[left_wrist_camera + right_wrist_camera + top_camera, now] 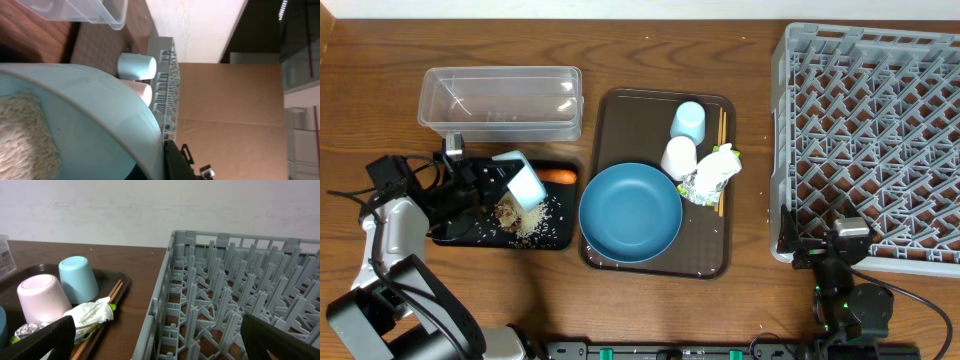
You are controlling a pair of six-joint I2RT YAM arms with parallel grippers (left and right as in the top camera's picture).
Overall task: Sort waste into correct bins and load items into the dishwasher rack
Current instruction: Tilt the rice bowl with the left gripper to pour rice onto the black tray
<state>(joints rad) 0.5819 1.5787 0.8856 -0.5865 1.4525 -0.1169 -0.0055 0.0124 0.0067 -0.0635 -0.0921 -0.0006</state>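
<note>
My left gripper (496, 174) is shut on the rim of the small pale blue bowl (526, 181), which is tipped over the black tray (460, 235). Rice grains (536, 224), a brown lump (508, 210) and the carrot (558, 177) lie on that tray. In the left wrist view the bowl (85, 110) fills the lower left of the frame and some rice (20, 135) clings inside it. The clear tub (500, 100) stands behind. My right gripper (817, 252) is open at the front left corner of the dishwasher rack (875, 130), holding nothing.
The brown serving tray (720, 262) carries the large dark blue bowl (630, 213), white cup (679, 158), pale blue cup (688, 121), crumpled wrapper (710, 175) and chopsticks (722, 135). In the right wrist view the wrapper (90, 314) lies left of the rack wall (160, 305).
</note>
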